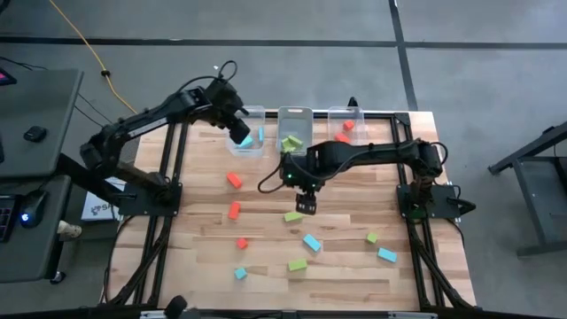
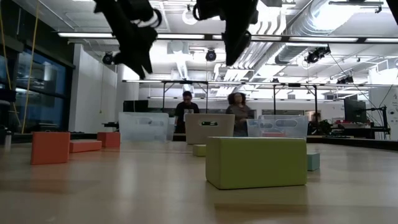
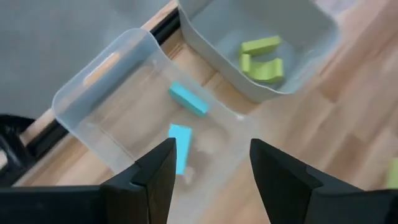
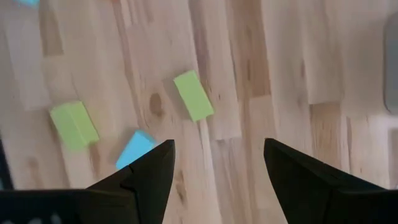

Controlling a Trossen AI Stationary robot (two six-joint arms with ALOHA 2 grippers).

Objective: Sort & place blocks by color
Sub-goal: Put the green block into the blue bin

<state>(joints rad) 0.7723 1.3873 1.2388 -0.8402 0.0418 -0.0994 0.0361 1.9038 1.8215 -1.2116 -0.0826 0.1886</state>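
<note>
While the left gripper hangs open and empty over the blue bin at 11 o'clock on the table — 2 light blue blocks already lie inside — the right gripper hovers near table centre, its fingers spread with nothing between them, above a lime green block. Green blocks sit in the middle bin, two red ones in the red bin at 1 o'clock. Loose blocks — red-orange toward 9 o'clock, blue and green toward 5 — remain unsorted; the right arm looks poised to pick the green one next
</note>
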